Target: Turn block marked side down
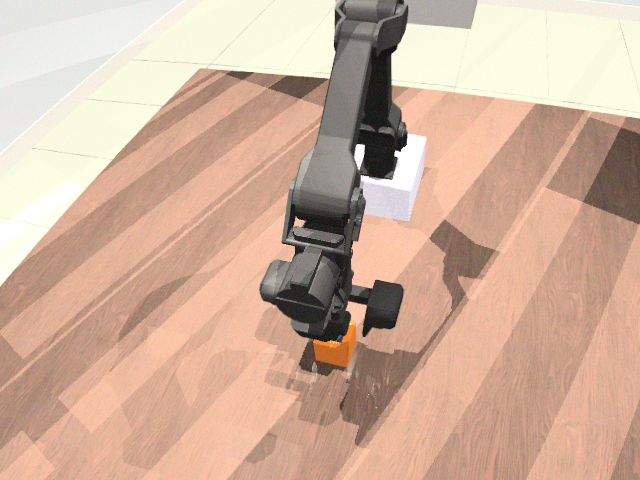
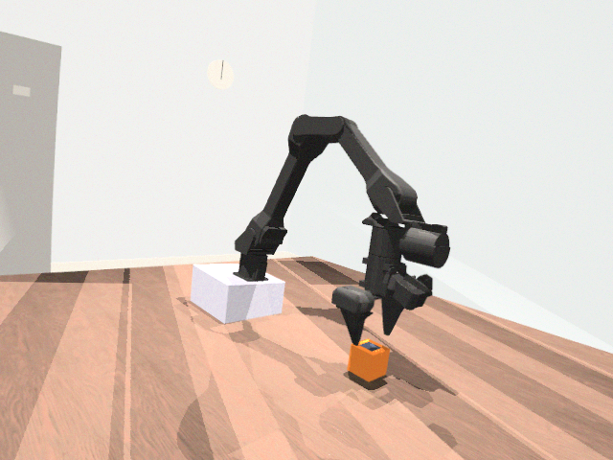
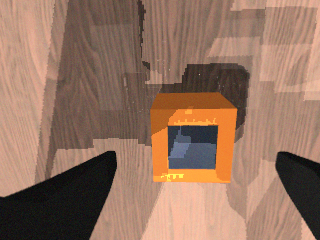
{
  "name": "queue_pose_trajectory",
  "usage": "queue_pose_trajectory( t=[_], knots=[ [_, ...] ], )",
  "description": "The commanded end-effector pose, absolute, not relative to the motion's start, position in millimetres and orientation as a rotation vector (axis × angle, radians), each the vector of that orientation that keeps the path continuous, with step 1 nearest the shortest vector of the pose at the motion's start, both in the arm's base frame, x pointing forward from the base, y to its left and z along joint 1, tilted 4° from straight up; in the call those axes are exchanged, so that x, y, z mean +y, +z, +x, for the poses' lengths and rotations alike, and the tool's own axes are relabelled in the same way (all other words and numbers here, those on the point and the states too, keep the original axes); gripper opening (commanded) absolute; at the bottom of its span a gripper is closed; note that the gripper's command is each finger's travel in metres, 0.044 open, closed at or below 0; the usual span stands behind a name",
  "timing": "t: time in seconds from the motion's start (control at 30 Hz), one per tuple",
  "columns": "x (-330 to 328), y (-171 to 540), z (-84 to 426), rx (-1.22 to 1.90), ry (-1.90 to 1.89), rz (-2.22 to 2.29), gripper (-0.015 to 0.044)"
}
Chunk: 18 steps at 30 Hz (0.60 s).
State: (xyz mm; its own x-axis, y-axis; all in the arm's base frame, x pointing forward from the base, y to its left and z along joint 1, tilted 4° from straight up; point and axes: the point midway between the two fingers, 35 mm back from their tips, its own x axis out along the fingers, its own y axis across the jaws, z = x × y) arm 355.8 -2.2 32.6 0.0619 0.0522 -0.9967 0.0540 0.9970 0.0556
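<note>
When read from left to right in the exterior view: first, a white plinth (image 1: 387,202) (image 2: 208,294), set on the wood-grained table (image 1: 491,403) (image 2: 163,396) (image 3: 30,50). Next, one black arm (image 1: 336,118) (image 2: 316,127), mounted on the plinth, bent high at the elbow and reaching down to the right. Next, one orange block (image 1: 333,353) (image 2: 368,363) (image 3: 227,145), upright on the table, well apart from the plinth, with a dark blue square (image 2: 370,347) (image 3: 192,147) uppermost; presumably the marked side, hence not yet turned. Above the block, one gripper (image 1: 345,335) (image 2: 372,338) (image 3: 193,158), pointing downward, spread wide, with nothing grasped; in the wrist view, block between the fingers sideways but somewhat forward of the tips, and roughly midway between the two. Step in hand, by judgement: approach and alignment ahead of the first grasp. Next move, by judgement: centre over the block, lower until astride two opposite sides, then close. Afterwards: lift, roll over, set down square-side under, release. Risk: a fingertip on the top edge, if lowered off-centre.
</note>
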Motion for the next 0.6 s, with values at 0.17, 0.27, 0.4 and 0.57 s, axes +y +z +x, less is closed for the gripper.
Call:
queue_pose_trajectory(
  t=[0.17,0.27,0.4,0.57],
  knots=[
    [-1,18,357,1.512,-0.001,0.091,0.0440],
    [-1,13,357,1.512,-0.001,0.091,0.0440],
    [0,7,357,1.512,-0.001,0.091,0.0440],
    [0,-1,357,1.512,-0.001,0.091,0.0440]
  ],
)
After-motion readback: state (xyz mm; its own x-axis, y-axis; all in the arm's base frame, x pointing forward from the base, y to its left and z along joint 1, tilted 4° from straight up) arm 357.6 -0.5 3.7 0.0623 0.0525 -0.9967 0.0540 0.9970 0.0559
